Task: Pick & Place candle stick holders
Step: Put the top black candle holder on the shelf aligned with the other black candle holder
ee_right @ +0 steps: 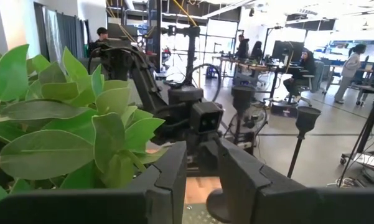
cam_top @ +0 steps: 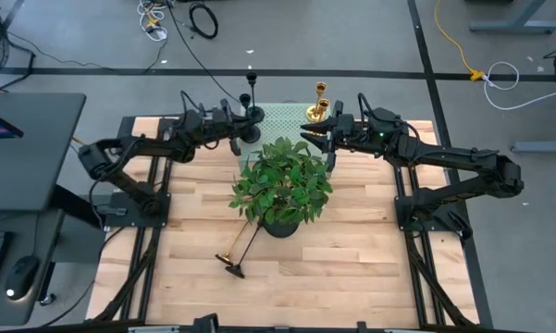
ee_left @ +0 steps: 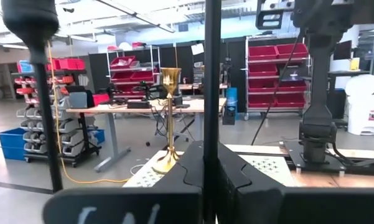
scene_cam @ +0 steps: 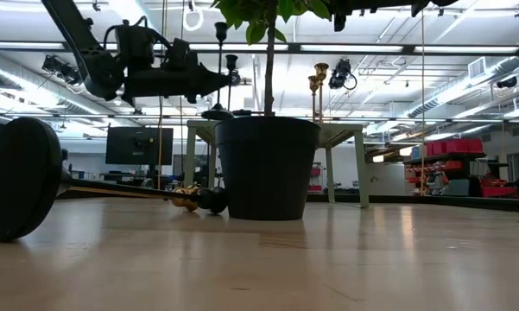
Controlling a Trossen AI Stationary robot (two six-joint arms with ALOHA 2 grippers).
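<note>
My left gripper (cam_top: pixel 249 124) is at the far middle of the table, shut on the stem of an upright black candlestick (ee_left: pixel 211 74). A second black candlestick (cam_top: pixel 250 91) stands beside it. Two gold candlesticks (cam_top: pixel 318 102) stand at the far side of the pale green perforated box (cam_top: pixel 282 118). One gold candlestick (cam_top: pixel 228 248) and one black candlestick (cam_top: pixel 241 253) lie on the table in front of the plant. My right gripper (ee_right: pixel 202 168) is open and empty over the box's right part, beside the plant's leaves, pointing at my left gripper. My left gripper pinches the black candlestick's thin stem (ee_left: pixel 211 134) between its two fingers (ee_left: pixel 190 177). The fingers come level from the table's left and lie across the stem. The candlestick stands upright in the hold. I cannot tell whether its round base (scene_cam: pixel 216 113) rests on the box.
A leafy potted plant (cam_top: pixel 283 185) in a black pot (scene_cam: pixel 268 168) stands at the table's middle, close to both grippers. There is bare wood at the table's near half around the two lying candlesticks. People sit at desks in the room beyond (ee_right: pixel 308 62).
</note>
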